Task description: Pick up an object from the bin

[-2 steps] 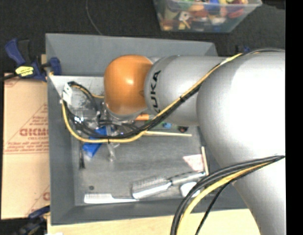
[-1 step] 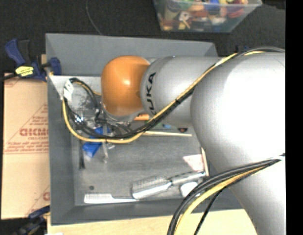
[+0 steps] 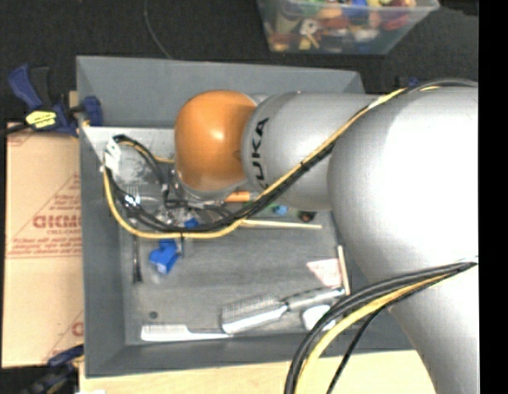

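Observation:
My gripper [image 3: 155, 202] is low at the bin's left side, its metal body partly hidden under the orange cover and ringed by cables. Just below it on the bin floor lies a small blue block-like thing [image 3: 163, 257], close to the gripper's lower end; whether they touch I cannot tell. A thin dark stick-like piece [image 3: 137, 266] stands just left of the blue thing. A thin wooden stick [image 3: 282, 223] runs rightwards from under the arm.
A white brush with bristles [image 3: 254, 311] and a white toothbrush [image 3: 178, 332] lie along the bin's front. A pink-and-white card [image 3: 323, 271] lies at the right, by the arm. Small green and dark bits [image 3: 280, 211] sit near the stick. The arm covers the bin's right and back.

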### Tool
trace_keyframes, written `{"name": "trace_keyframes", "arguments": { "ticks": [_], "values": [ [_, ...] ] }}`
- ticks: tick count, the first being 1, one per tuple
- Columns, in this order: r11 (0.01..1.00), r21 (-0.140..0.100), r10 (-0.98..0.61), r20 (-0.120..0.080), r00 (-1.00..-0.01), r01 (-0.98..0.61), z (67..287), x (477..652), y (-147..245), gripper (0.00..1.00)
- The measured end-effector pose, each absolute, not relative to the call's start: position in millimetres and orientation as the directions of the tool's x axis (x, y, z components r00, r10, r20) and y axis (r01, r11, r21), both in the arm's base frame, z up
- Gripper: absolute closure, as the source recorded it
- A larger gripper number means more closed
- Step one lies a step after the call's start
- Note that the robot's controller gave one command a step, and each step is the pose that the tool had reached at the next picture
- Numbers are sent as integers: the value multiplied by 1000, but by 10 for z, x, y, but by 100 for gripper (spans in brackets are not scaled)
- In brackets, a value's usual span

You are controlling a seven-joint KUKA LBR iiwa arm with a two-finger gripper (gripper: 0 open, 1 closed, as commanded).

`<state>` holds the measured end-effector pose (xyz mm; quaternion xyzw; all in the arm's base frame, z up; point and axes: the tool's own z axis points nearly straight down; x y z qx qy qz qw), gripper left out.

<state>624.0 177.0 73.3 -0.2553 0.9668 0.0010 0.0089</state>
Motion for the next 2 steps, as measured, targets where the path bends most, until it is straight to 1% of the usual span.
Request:
{"name": "trace_keyframes", "arguments": {
  "ticks": [1, 2],
  "values": [
    [870, -2, -493, -18, -870, -493, 734, 6239, 1771, 100],
    [871, -3, -491, -16, -871, -491, 1139, 6232, 1761, 100]
  ]
}}
